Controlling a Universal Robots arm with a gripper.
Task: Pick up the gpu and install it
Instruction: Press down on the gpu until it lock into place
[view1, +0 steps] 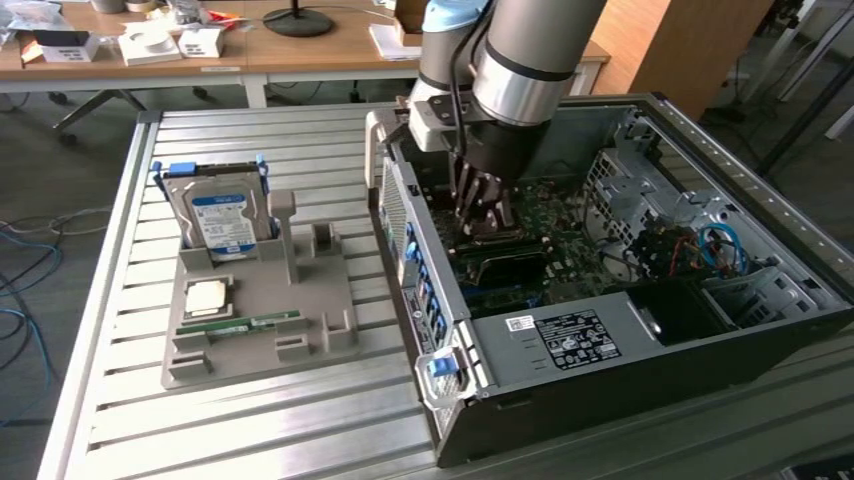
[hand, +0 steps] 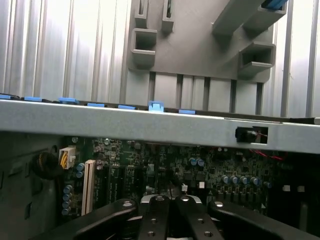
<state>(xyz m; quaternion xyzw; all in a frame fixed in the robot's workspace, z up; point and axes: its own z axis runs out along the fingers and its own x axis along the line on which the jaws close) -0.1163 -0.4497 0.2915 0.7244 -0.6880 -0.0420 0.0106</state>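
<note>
The arm (view1: 527, 60) reaches down into the open case (view1: 641, 330), which lies on its side on the slatted table (view1: 267, 420). The gripper (view1: 483, 205) hangs low inside the case, close over the motherboard (view1: 561, 240), near the case wall that faces the tray (view1: 254, 300). In the wrist view the gripper (hand: 170, 212) has its fingers (hand: 152, 215) pressed together, with the board (hand: 165, 165) and its white slot (hand: 89, 185) just beyond them. Whether a card is pinched between them cannot be told, and the gpu cannot be made out with any certainty among the dark parts under the gripper. Past the grey case wall (hand: 150, 127), with its row of blue clips (hand: 156, 106), the tray (hand: 200, 45) shows on the table. In the exterior view the tray sits on the exterior view's left, just beside the case, and holds an upright hard drive (view1: 220, 220), a square chip (view1: 207, 296) and a memory stick (view1: 240, 323) lying flat.
</note>
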